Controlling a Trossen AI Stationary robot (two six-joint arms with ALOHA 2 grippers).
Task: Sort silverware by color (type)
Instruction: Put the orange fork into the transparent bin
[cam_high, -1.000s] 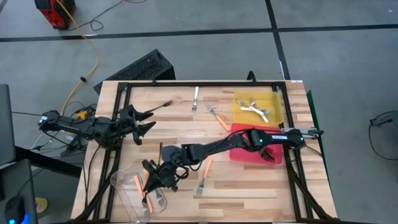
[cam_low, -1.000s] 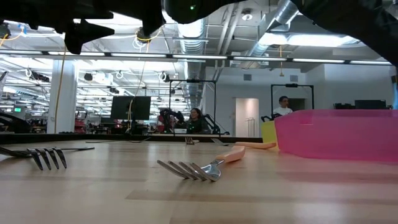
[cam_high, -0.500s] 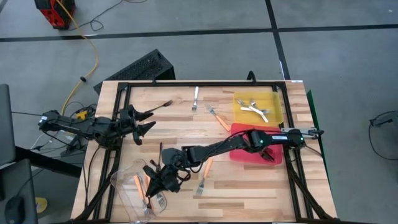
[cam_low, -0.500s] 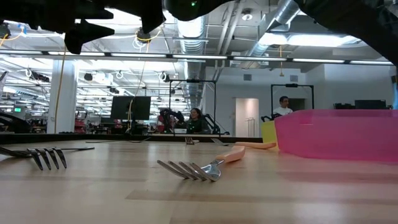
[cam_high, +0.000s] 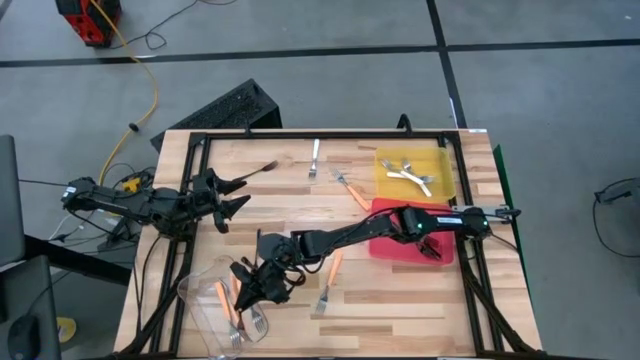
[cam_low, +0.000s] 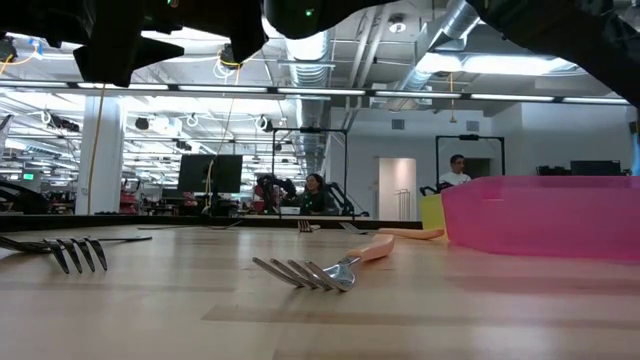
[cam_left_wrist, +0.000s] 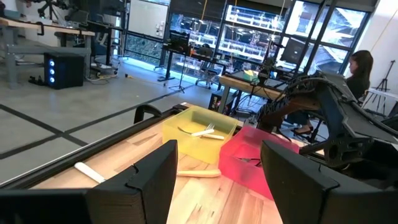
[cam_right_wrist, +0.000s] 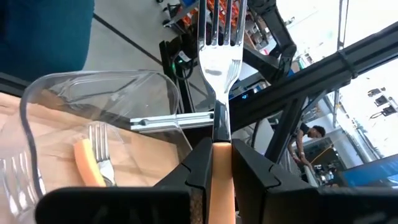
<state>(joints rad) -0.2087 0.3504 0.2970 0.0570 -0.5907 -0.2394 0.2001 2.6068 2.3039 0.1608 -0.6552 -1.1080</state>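
My right gripper (cam_high: 256, 288) reaches across the table to the clear tub (cam_high: 205, 305) at the near left and is shut on an orange-handled fork (cam_right_wrist: 217, 74). The fork's metal tines (cam_right_wrist: 219, 22) stick out past the fingers, above the tub's rim (cam_right_wrist: 99, 78). Another orange-handled fork (cam_right_wrist: 93, 160) lies inside the tub. My left gripper (cam_high: 240, 195) waits open and level at the left side of the table, holding nothing. An orange-handled fork (cam_high: 330, 285) lies flat on the wood near the right arm. My right gripper pinches the fork's orange handle (cam_right_wrist: 219, 165) between its two fingers. The fork lies along the fingers, its neck and tines pointing straight out beyond them. It is lifted clear, next to the tub's open mouth.
At the far right a yellow tray (cam_high: 445, 175) holds white-handled forks, with a red tray (cam_high: 385, 245) in front of it. Loose on the wood lie a white fork (cam_high: 314, 158), a dark fork (cam_high: 262, 169) and an orange-handled fork (cam_high: 350, 188). A black frame (cam_high: 300, 133) rims the table.
My right gripper has rolled about its own axis while staying by the tub, and the held fork has turned with it. Nothing else has moved.
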